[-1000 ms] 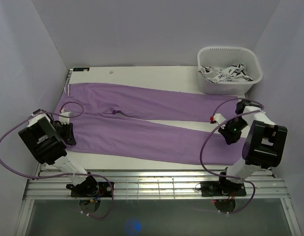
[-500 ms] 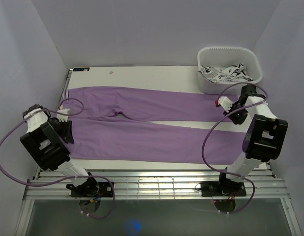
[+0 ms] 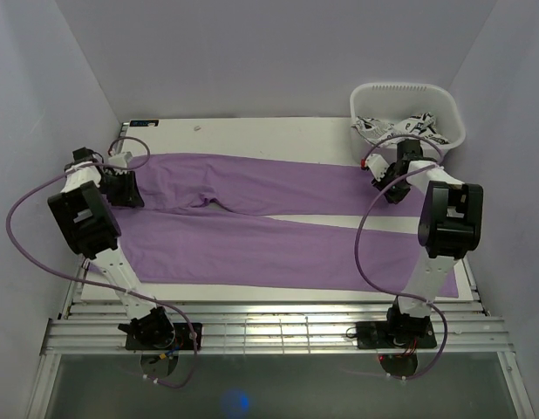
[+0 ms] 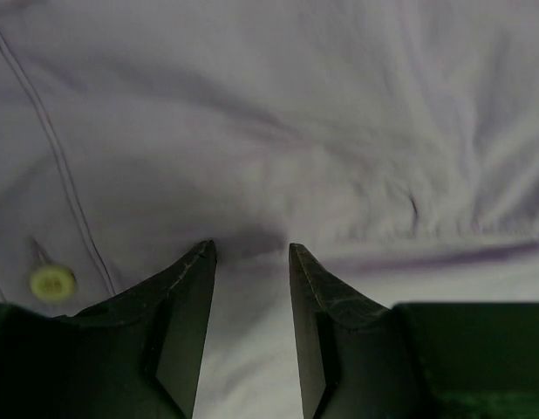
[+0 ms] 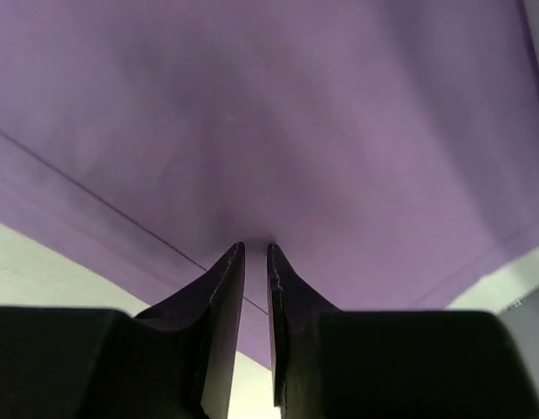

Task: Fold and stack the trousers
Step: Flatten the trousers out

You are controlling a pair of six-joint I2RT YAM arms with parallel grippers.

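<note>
Soft even overhead light, faint shadows, wrist views dimmer, trousers (image 4: pixel 339 131) slightly blurred up close

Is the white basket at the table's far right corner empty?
No, the top view shows the basket holding a crumpled black-and-white patterned cloth.

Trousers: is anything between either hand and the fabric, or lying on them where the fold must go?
Nothing visible. The left hand, open, sits at the trousers by the waist button; the right hand, nearly closed, is at the far leg's end. No loose object lies on them; the basket stands beyond them.
</note>
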